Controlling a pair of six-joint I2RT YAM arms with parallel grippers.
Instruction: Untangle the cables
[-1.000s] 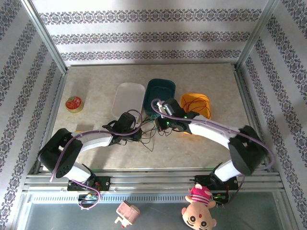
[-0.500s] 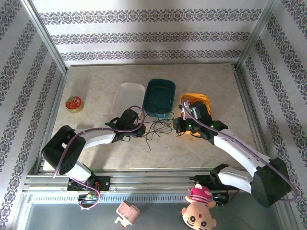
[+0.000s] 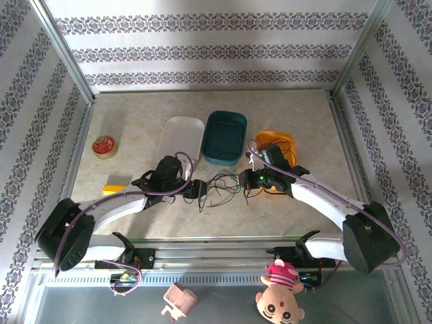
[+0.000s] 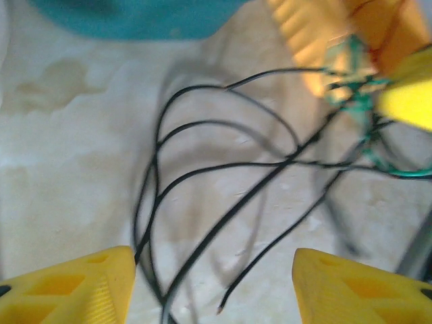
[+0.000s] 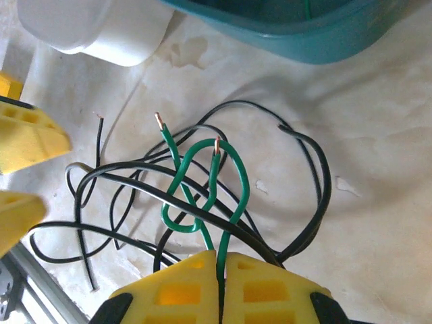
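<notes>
The cables (image 3: 221,185) lie in a tangle on the table between both grippers. My left gripper (image 3: 196,189) is open and low over the black wires (image 4: 223,169), which run between its yellow fingers (image 4: 74,283); one bare wire end points at the gap. My right gripper (image 5: 221,270) is shut on the green wire (image 5: 237,182), which loops and knots around black strands (image 5: 317,182) just ahead of its fingertips. In the top view the right gripper (image 3: 246,179) sits at the tangle's right side. Red wires (image 3: 278,143) lie coiled in the orange bowl.
A teal bin (image 3: 224,137) and a white tray (image 3: 181,137) stand just behind the tangle, an orange bowl (image 3: 270,139) to the right. A tape roll (image 3: 104,146) and a yellow block (image 3: 113,189) lie at the left. Two toys (image 3: 278,297) sit below the rail.
My right gripper swung right from the teal bin, then came back slightly left to the tangle. The left arm's elbow dropped, uncovering the yellow block. The wires are now spread between both grippers.
</notes>
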